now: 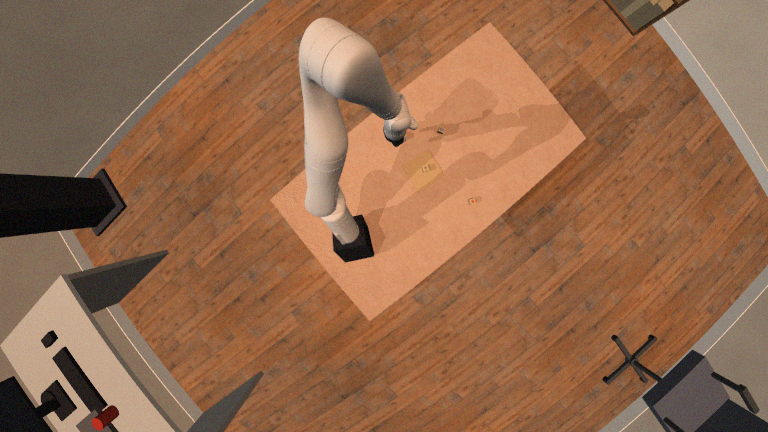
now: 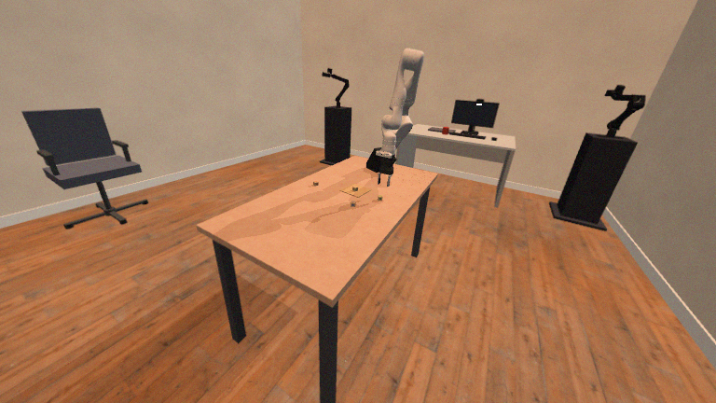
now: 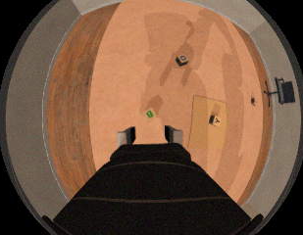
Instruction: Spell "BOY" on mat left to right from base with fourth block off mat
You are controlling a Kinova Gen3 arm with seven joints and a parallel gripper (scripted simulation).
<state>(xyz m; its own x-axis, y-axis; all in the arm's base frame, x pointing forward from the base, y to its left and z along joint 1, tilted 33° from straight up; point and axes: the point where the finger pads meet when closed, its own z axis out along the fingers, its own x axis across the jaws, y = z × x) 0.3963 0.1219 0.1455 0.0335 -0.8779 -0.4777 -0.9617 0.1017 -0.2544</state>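
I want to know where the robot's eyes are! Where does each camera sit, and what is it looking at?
Top: high overhead, looking straight down on the table; the whole arm and its base show.
Exterior: across the room, facing the table's far end; the arm and its open gripper show.
Wrist: on the arm's end, looking down on the table; the fingers and the gripper's black body show.
All three share the mat with one block on it.
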